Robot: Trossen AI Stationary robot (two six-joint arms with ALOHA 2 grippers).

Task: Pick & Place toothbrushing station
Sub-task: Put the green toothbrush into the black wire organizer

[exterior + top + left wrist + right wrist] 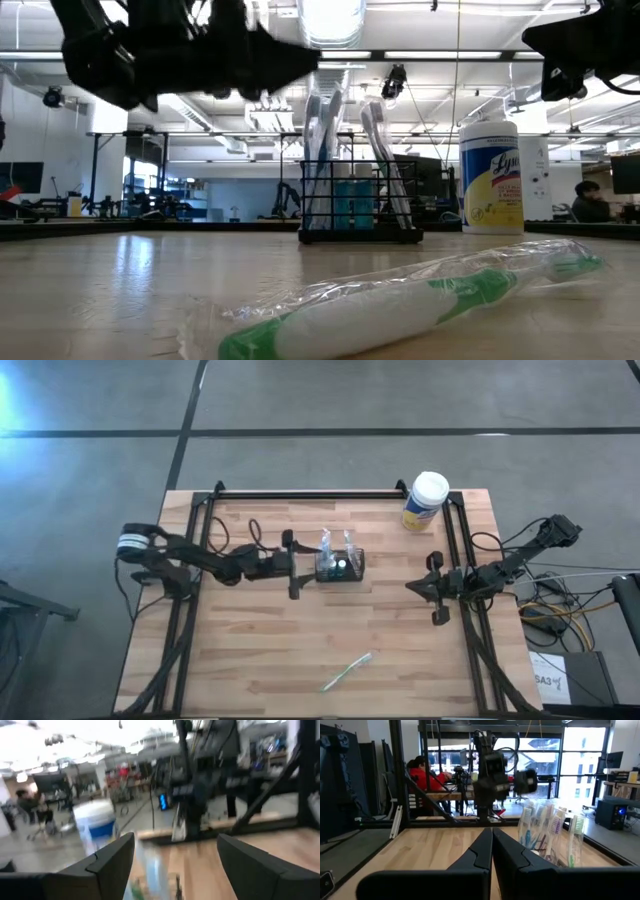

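Left hand (293, 565) spread wide beside the toothbrushing station (340, 567) — empty.

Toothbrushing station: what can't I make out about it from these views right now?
- Left wrist view: motion blur smears the toothbrushing station between the open left gripper fingers.
- High view: station contents too small to count.
- Low view: wrapped toothbrush hides the table in front.
- Right wrist view: shut right gripper fingers cover the station's base.
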